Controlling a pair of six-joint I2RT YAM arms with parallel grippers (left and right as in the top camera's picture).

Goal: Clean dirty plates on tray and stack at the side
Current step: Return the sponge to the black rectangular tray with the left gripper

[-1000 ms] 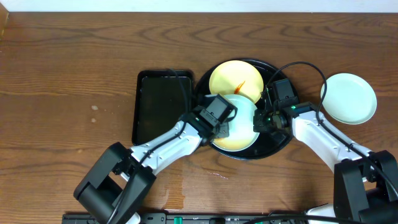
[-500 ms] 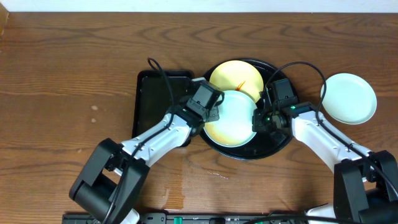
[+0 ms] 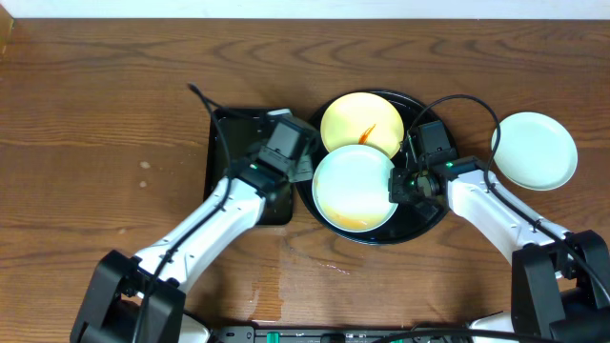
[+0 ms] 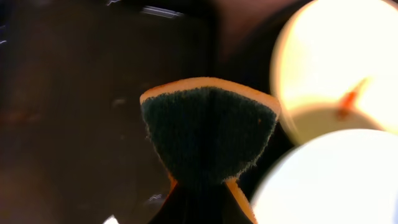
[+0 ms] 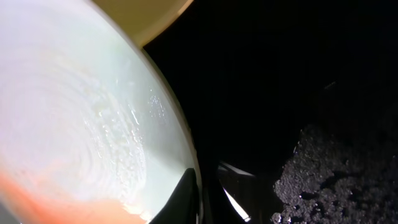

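Observation:
The round black tray (image 3: 434, 217) holds a pale yellow plate (image 3: 360, 122) with a red smear at the back and a mint-blue plate (image 3: 355, 186) at the front, orange residue along its near edge. My right gripper (image 3: 396, 185) is shut on this mint plate's right rim; in the right wrist view the plate (image 5: 74, 118) is soapy, with my finger (image 5: 194, 198) over its rim. My left gripper (image 3: 297, 171) is shut on an orange sponge with a dark scrub face (image 4: 208, 134), over the tray's left edge. A second mint plate (image 3: 534, 150) lies on the table at the right.
A rectangular black tray (image 3: 238, 157) lies left of the round tray, under my left arm. A cable loops over the round tray's back right. The wooden table's far edge (image 3: 305, 21) runs along the top.
My left gripper with the sponge has pulled off the mint plate to the left, toward the rectangular tray. The mint plate is now uncovered. The right gripper has stayed on its rim.

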